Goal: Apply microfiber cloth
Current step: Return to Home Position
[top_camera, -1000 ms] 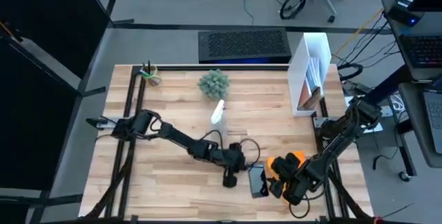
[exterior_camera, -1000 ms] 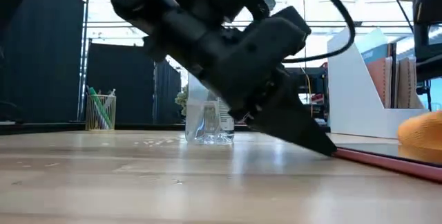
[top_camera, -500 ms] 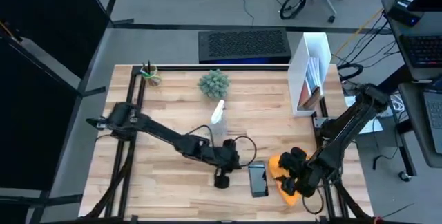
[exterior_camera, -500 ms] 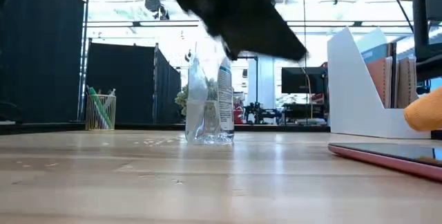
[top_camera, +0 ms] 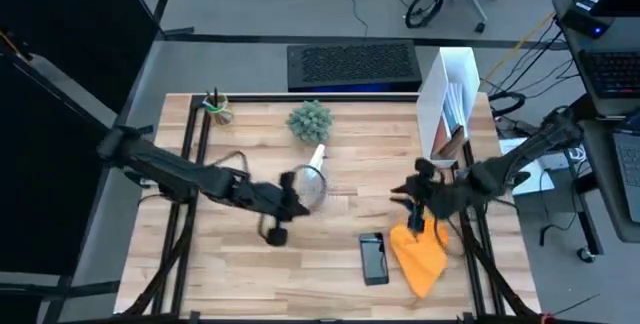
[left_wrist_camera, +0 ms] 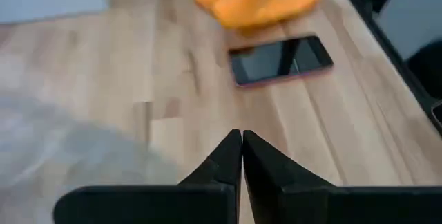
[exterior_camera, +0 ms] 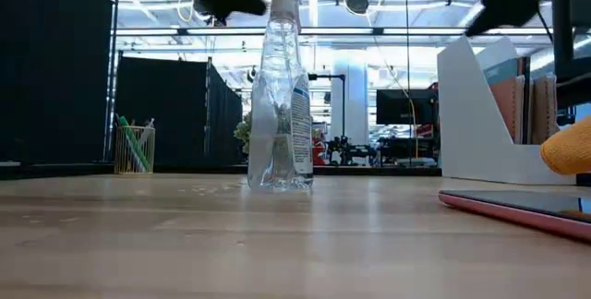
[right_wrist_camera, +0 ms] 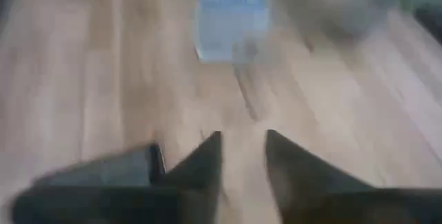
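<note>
The microfiber cloth (top_camera: 421, 256) lies crumpled on the table (top_camera: 240, 274), loose, near the right gripper (right_wrist_camera: 243, 137) and just on its front-edge side. That gripper's fingers stand a little apart with nothing between them. The phone (top_camera: 373, 259) lies flat just beside the cloth, between it and the left gripper (left_wrist_camera: 242, 135). Seen from the left gripper, the phone comes first and the cloth beyond it. The left gripper's fingers are pressed together, empty. The spray bottle (top_camera: 315, 177) stands upright close by the left gripper.

The bright orange microfiber cloth (top_camera: 421, 256) lies crumpled on the table (top_camera: 250, 264), just beside the phone (top_camera: 373, 258).
</note>
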### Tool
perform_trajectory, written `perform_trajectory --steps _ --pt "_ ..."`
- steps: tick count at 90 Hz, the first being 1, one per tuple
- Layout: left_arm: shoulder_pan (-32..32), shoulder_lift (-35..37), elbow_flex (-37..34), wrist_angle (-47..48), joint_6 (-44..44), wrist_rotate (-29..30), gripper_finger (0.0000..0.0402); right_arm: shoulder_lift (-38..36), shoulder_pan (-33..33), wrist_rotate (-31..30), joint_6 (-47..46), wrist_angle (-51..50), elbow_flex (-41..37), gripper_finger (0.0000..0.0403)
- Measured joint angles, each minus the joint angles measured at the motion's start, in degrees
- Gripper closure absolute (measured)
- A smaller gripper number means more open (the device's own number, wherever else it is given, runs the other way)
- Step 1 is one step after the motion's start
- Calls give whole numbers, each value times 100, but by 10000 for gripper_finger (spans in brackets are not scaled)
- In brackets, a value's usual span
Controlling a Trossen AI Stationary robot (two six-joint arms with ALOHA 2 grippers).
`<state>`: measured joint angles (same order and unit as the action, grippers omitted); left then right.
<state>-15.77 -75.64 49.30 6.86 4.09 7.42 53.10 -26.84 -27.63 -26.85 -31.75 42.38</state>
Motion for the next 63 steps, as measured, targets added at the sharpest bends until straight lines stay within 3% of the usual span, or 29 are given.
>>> perform_trajectory --steps 6,17,28,38,63 --pt "122 567 -653 -603 95 -7 402 -484 454 691 715 863 -464 392" --pt "359 1560 -1663 -1117 150 56 401 -1387 1265 2031 1769 2172 -1351 389" --pt "543 2261 -2101 -690 307 550 401 -2162 1776 1924 1455 2182 -1812 390" --pt "565 2629 -2175 -397 894 622 402 -2579 1941 1845 831 2211 -2093 391" --pt "564 3014 -2176 -26 449 546 402 -3219 1970 2033 1791 3443 -3184 391"
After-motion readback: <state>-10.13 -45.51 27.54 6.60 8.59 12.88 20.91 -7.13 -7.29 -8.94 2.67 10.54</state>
